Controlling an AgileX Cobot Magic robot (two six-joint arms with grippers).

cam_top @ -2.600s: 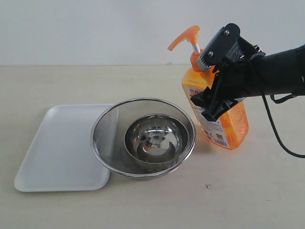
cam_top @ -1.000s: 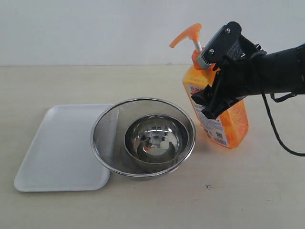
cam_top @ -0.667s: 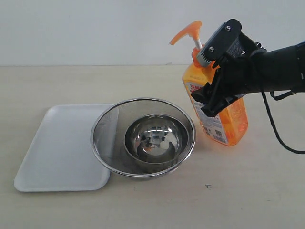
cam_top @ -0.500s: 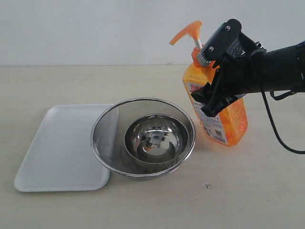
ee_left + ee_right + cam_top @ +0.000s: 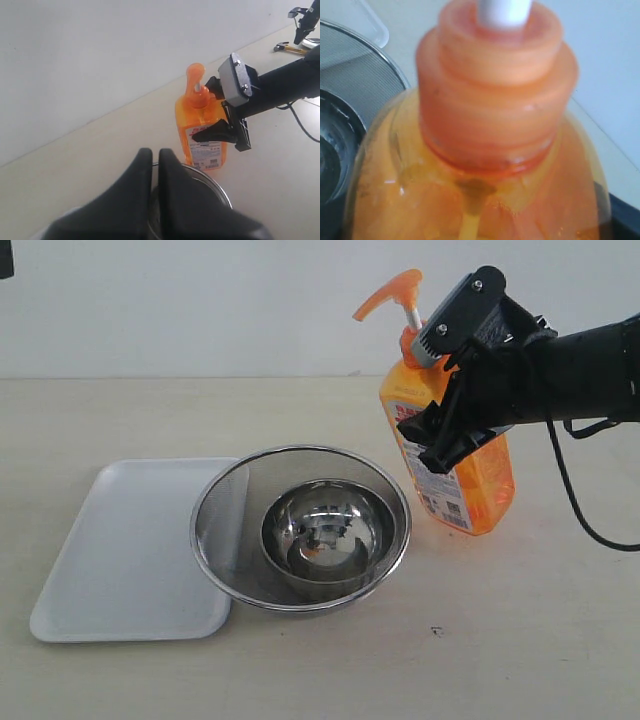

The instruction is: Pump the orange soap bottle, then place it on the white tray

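The orange soap bottle (image 5: 485, 490) has apparently lifted slightly, shifting leftward.

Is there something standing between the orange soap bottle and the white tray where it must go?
Yes. The round mesh strainer, with a steel bowl inside it, sits between the orange soap bottle and the white tray, and it overlaps the tray's edge on the bottle's side.

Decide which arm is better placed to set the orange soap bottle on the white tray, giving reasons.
Right. The right pincer is clamped around the orange soap bottle, which leans in its grip. The left pincer is shut, empty and apart from the bottle, so it would first need a handover.
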